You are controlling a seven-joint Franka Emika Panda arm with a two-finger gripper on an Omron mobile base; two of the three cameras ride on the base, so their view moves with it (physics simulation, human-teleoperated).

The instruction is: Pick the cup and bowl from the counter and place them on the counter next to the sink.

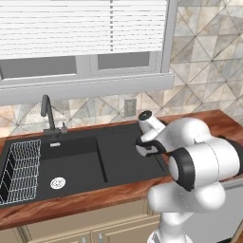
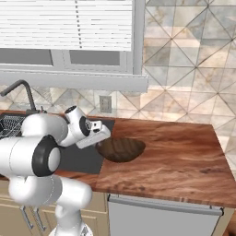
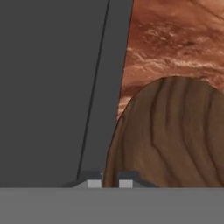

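Observation:
A dark wooden bowl [image 2: 122, 149] sits low over the reddish-brown counter [image 2: 175, 156], right at the black sink's [image 2: 83, 160] right edge. My gripper [image 2: 103, 140] reaches to it from the left and is shut on its near rim. In the hand view the two fingertips [image 3: 126, 183] pinch the rim of the bowl [image 3: 175, 135], with the sink [image 3: 48, 87] on the left and the counter [image 3: 175, 39] beyond. Whether the bowl rests on the wood or hangs just above it I cannot tell. The cup is out of view.
The sink [image 1: 71, 161] has one basin, a dark curved faucet [image 1: 46, 112] behind and a wire dish rack [image 1: 21, 171] on the left. A wall outlet [image 2: 105, 103] sits above the counter. Open wood stretches right of the bowl.

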